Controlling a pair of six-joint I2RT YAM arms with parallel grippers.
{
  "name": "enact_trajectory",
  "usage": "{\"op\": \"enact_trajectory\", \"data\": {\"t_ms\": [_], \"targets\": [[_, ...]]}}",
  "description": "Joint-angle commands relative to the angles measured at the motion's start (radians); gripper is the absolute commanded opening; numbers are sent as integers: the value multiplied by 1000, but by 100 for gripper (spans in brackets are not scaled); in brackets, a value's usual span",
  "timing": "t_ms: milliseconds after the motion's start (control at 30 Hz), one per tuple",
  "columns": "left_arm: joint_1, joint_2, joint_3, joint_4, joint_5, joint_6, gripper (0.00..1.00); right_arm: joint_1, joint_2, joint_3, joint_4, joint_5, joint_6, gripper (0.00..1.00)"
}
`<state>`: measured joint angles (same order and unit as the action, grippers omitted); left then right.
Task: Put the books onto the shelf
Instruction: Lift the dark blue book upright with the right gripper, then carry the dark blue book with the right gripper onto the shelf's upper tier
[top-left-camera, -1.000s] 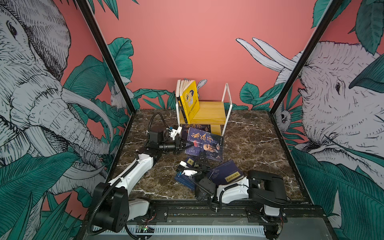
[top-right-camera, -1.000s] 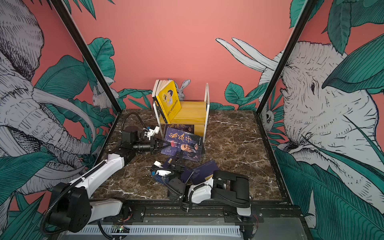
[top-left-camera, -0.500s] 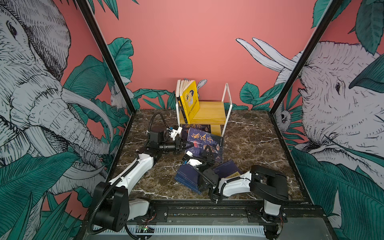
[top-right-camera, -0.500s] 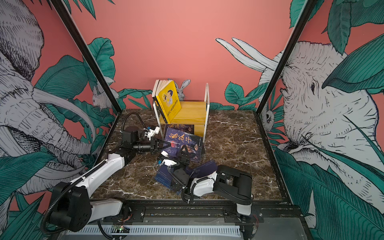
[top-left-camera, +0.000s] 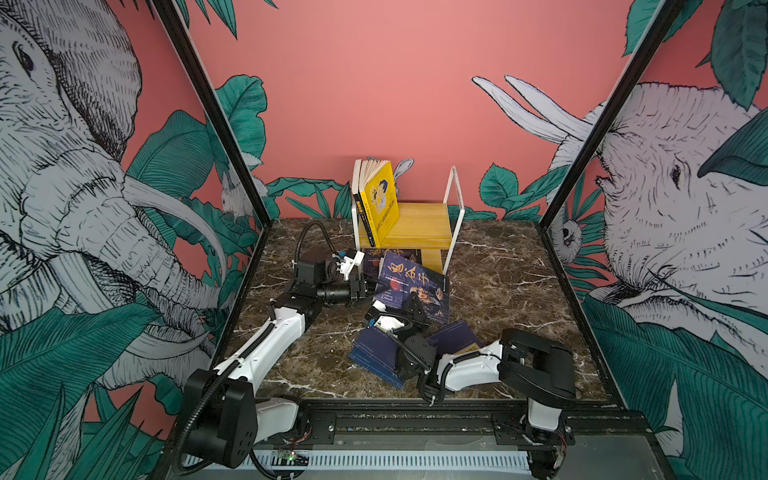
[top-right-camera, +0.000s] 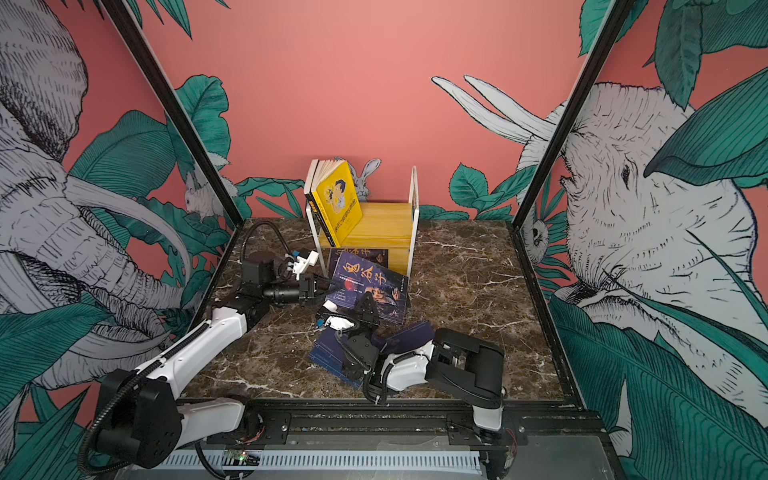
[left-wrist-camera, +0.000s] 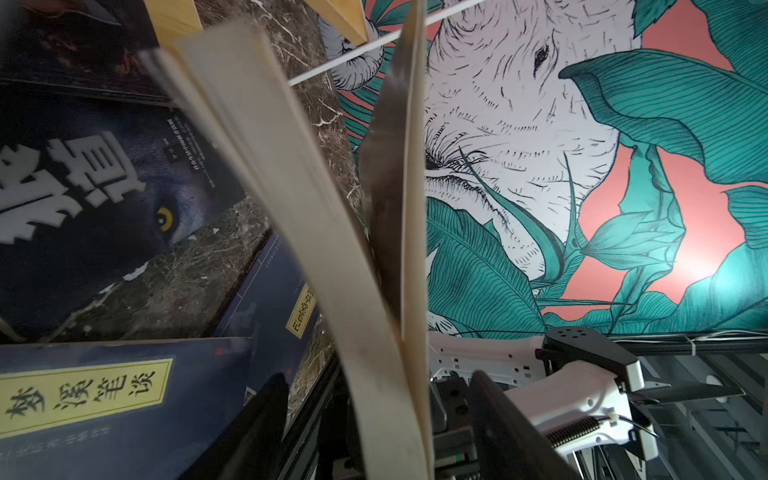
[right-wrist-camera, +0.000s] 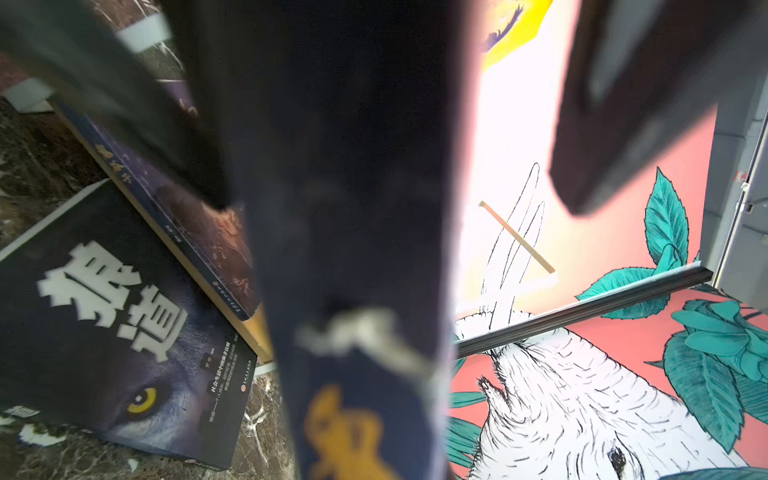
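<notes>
Though blurred — book perhaps between fingers

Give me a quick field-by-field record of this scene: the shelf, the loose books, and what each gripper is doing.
shelf: two-tier, at the back of the table
on shelf: yellow book plus one behind it, leaning at one end of the top board
raised: blue book with golden-orange characters, tilted up in front of the shelf
left gripper: open, fingers either side of the blue book's page edge
right gripper: straddles its spine; blurred, grip unclear
lying flat: navy books with yellow labels, wolf-cover book
</notes>
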<state>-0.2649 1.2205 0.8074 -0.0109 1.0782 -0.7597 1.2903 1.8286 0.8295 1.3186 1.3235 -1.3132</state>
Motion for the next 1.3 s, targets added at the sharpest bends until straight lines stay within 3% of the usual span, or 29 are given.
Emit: {"op": "enact_trajectory", "data": {"t_ms": [0, 167, 233, 400, 567, 733, 933, 1267], "targets": [[56, -67, 34, -120, -34, 184, 82, 6, -94, -13, 93, 58, -68, 0], [137, -111, 30, -223, -98, 410, 86, 32, -195, -42, 95, 92, -43, 0], [167, -120, 29, -251, -163, 480, 99, 38, -219, -23, 94, 90, -55, 0], [223, -136, 46, -349, -405, 624, 99, 42, -274, 70, 95, 64, -104, 0], [255, -154, 34, -362, -598, 712, 99, 40, -317, 161, 63, 8, -25, 0], [274, -153, 28, -354, -683, 716, 99, 1, -340, 319, -428, -129, 275, 0], [275, -163, 30, -353, -675, 711, 99, -120, -324, 551, -856, -288, 681, 0], [266, -193, 21, -326, -641, 717, 99, -300, -149, 867, -1082, -554, 1037, 0]]}}
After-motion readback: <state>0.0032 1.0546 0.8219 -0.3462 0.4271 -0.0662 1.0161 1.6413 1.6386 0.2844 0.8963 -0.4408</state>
